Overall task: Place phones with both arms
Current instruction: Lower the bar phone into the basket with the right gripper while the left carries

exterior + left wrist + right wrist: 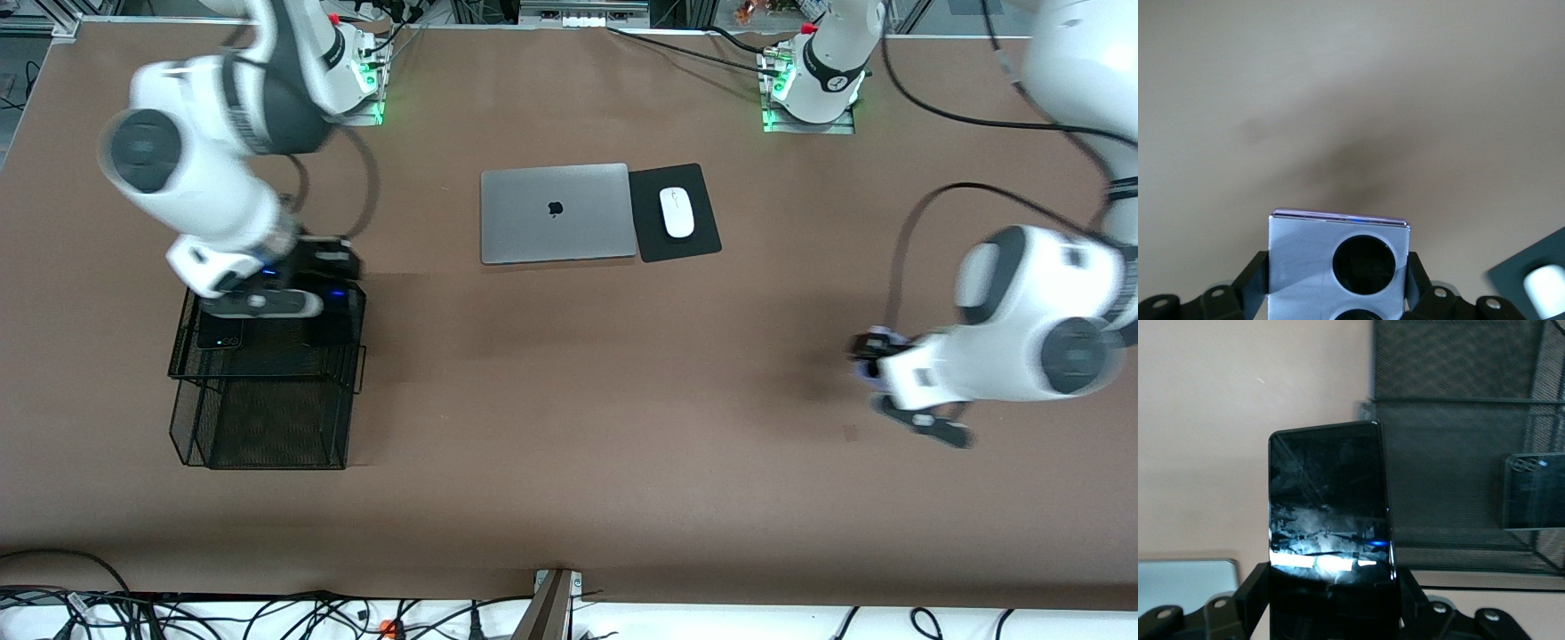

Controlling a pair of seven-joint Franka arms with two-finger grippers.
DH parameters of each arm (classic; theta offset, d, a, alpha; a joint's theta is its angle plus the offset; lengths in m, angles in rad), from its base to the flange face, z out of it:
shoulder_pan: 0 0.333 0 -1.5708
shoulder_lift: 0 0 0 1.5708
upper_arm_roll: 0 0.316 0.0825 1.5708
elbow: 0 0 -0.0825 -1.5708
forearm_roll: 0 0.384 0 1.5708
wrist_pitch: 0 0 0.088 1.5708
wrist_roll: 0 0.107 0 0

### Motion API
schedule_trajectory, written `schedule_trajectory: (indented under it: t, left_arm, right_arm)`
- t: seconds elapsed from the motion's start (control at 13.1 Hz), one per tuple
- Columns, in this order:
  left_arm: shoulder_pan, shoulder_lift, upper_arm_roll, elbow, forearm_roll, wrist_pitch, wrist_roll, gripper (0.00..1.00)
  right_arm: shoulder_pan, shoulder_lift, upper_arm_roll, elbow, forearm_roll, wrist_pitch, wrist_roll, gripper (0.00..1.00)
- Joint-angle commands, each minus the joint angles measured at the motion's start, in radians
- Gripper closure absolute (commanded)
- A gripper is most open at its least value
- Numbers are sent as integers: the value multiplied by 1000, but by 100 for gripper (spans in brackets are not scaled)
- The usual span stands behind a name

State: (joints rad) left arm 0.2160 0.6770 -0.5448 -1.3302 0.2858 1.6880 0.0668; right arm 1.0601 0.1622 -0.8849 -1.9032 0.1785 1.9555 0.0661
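From the front camera, the right gripper (311,289) hovered over the upper tier of a black mesh rack (267,418) at the right arm's end of the table, where a long slim black phone (220,336) already lay. The left gripper (876,356) hung over bare table (578,400) at the left arm's end. A closed grey laptop (556,213) sat beside a white mouse (677,212).

In the left wrist view, the fingers (1251,283) were clamped on the lavender-white phone (1338,263), its black circles showing.

In the right wrist view, the fingers (1251,590) pinched the tall black phone (1330,533) beside the rack (1458,360); the slim phone (1535,492) rested inside.
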Motion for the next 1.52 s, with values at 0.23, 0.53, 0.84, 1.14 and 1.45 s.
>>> schedule_trajectory:
  t: [0.23, 0.53, 0.84, 1.14, 1.45]
  left_arm:
    - [-318, 136, 25, 22, -22, 215, -404, 61]
    - [-432, 219, 26, 22, -19, 430, -632, 61]
    - [-478, 314, 29, 22, -16, 605, -712, 61]
    - [-560, 317, 75, 26, -17, 631, -861, 61]
    - [-563, 308, 75, 22, -16, 630, -920, 0]
  right_arm:
    - [18, -83, -108, -243, -21, 227, -166, 100]
    - [-11, -24, -108, -247, -7, 318, -166, 100]
    - [-12, 83, -108, -241, 177, 347, -258, 100]
    - [-12, 134, -105, -235, 239, 352, -269, 84]
    - [-12, 158, -103, -211, 285, 346, -267, 0]
